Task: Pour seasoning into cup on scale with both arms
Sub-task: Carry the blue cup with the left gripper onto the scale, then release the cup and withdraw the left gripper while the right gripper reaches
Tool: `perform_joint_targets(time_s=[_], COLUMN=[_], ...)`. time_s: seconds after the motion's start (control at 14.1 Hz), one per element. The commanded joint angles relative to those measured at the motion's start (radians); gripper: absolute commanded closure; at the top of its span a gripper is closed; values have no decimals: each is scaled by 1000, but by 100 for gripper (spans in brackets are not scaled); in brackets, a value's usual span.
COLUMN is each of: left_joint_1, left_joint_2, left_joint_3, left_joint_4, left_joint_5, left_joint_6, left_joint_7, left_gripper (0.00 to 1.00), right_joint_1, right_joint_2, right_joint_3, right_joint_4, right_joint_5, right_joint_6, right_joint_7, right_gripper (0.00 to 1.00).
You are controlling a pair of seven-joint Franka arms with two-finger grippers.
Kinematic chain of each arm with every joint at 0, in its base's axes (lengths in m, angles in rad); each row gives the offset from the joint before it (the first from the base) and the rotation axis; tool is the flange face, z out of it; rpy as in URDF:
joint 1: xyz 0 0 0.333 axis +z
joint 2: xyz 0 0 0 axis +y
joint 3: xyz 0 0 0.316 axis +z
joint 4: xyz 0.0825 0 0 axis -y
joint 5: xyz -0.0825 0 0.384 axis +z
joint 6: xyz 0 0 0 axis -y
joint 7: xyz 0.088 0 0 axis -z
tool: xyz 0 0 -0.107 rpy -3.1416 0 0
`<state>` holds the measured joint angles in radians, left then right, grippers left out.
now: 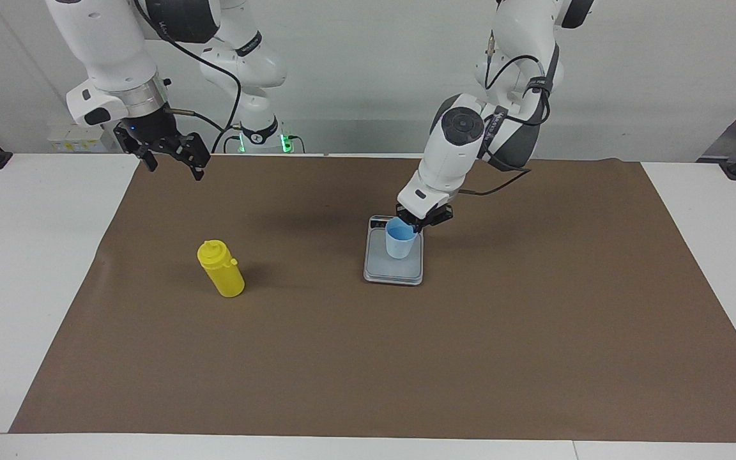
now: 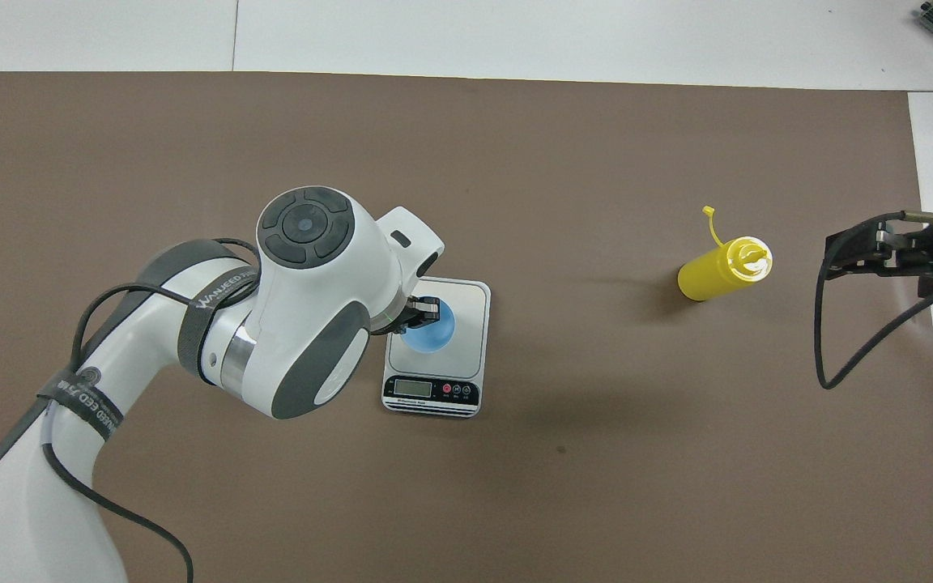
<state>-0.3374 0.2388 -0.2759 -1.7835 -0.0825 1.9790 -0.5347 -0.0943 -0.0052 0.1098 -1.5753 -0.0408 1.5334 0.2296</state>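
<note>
Brown mat (image 1: pixel 406 358) over white table (image 1: pixel 29 255); left fingers (image 1: pixel 414 225) pinching cup (image 1: pixel 400 241), right spread.

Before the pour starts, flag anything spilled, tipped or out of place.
Nothing stands out. The cup stands upright on the scale at the left gripper; the seasoning bottle stands upright, its cap off the nozzle.

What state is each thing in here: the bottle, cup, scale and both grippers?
Bright yellow plastic squeeze bottle: upright on the brown mat, cap off and hanging by its tether, not held.
Small light blue plastic cup: upright on the scale, rim in the left gripper.
Flat grey kitchen scale: flat on the mat, display toward the robots.
Left gripper: shut on the cup.
Right gripper: open, in the air, waiting.
</note>
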Motion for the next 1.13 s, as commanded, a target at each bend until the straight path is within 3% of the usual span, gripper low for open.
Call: perform_joint_targets(time_s=[0.0,0.28,0.43,0.5,0.57,0.85,1.06], left_joint_1=[-34,-40,-32,-25,-22,30,136], left_joint_2=[-7,-4,-4,-7,-10,-53,-128], left_joint_3=[15,15,17,18,21,29,27], left_joint_4=[-40,-42,-24,-5,24,136,145], left_joint_5=[21,21,21,21,21,61,72], left_joint_6=[64,74,52,35,-1,-155,-196], left_joint_7=[-22,-30,-28,-27,-27,-21,51], left_gripper=[100,98,32,8,0,0,0], right_joint_1=[-16,-15,-16,-18,-18,-27,-47], right_joint_2=[-22,-24,-27,-27,-27,-24,-12], right_joint_3=[1,1,1,1,1,1,1], right_joint_4=[-23,-32,-34,-34,-34,-32,-34], right_joint_5=[25,25,25,25,25,27,36], right_joint_6=[1,13,14,14,16,37,91], right_joint_7=[-21,-6,-6,-4,2,78,242], right_gripper=[0,0,0,0,0,0,0])
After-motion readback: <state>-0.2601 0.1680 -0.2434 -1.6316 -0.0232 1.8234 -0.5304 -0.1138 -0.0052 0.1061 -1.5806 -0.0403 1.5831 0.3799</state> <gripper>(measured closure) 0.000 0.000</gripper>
